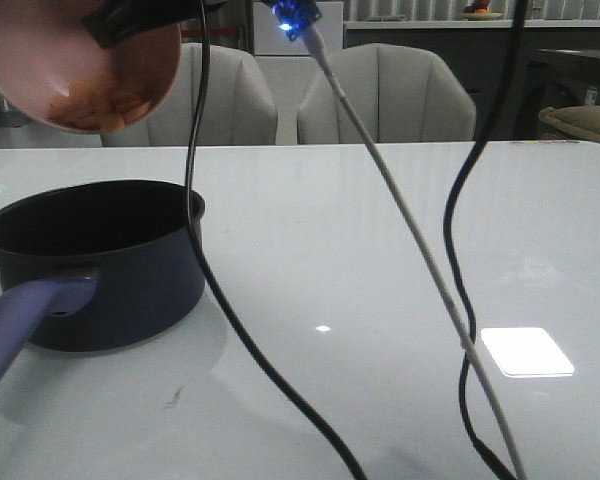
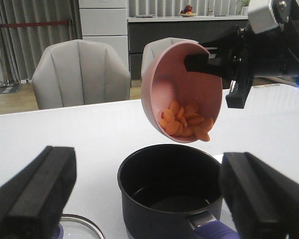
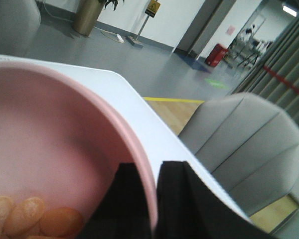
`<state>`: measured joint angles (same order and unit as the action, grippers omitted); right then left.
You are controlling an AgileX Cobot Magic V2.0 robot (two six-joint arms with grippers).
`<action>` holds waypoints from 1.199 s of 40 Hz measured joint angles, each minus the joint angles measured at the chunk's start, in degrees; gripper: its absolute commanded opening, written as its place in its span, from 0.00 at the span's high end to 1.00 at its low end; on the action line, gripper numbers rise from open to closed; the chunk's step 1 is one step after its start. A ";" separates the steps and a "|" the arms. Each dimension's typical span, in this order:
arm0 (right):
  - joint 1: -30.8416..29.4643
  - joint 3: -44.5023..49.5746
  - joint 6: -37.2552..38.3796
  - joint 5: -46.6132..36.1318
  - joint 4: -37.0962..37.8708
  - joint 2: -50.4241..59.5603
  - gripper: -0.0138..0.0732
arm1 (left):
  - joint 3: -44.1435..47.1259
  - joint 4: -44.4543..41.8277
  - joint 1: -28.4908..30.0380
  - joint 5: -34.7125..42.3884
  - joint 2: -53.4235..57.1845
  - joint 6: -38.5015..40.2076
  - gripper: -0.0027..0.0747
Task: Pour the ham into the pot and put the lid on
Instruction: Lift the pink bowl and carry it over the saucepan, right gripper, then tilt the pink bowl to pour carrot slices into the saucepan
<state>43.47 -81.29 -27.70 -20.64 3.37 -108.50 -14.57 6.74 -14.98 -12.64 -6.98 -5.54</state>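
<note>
The pink bowl (image 1: 80, 60) hangs tilted above the pot (image 1: 100, 270), and the orange ham (image 1: 100, 108) has slid to its low rim. My right gripper (image 3: 157, 199) is shut on the bowl's rim (image 3: 139, 164), one finger inside and one outside. In the left wrist view the ham (image 2: 184, 122) lies piled at the bowl's (image 2: 174, 79) lip, right over the pot's (image 2: 169, 189) empty black inside. My left gripper (image 2: 148, 174) is open and holds nothing, on the handle side of the pot. An edge of the glass lid (image 2: 79, 226) lies on the table beside the pot.
The pot's purple handle (image 1: 25, 320) points toward the near left table edge. A black cable (image 1: 205, 200), a grey cable (image 1: 420, 250) and another black cable (image 1: 460, 250) hang across the white table (image 1: 380, 200). Two grey chairs (image 1: 385, 95) stand behind it.
</note>
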 measured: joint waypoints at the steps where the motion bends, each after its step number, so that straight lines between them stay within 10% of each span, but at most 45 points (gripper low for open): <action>1: 0.23 0.00 -1.76 -0.44 -0.33 -0.22 0.68 | 0.00 0.00 0.00 0.00 0.00 0.00 0.17; 25: 3.40 0.00 -41.35 -22.44 -7.99 -7.54 0.68 | 0.00 0.00 0.00 0.00 0.00 0.00 0.17; 48: 3.40 0.00 -40.31 -27.19 -15.65 -8.64 0.68 | 0.00 0.00 0.00 0.00 0.00 0.00 0.17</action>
<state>46.87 -81.29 -68.01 -47.83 -12.28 -117.14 -14.57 6.74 -14.98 -12.64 -6.98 -5.54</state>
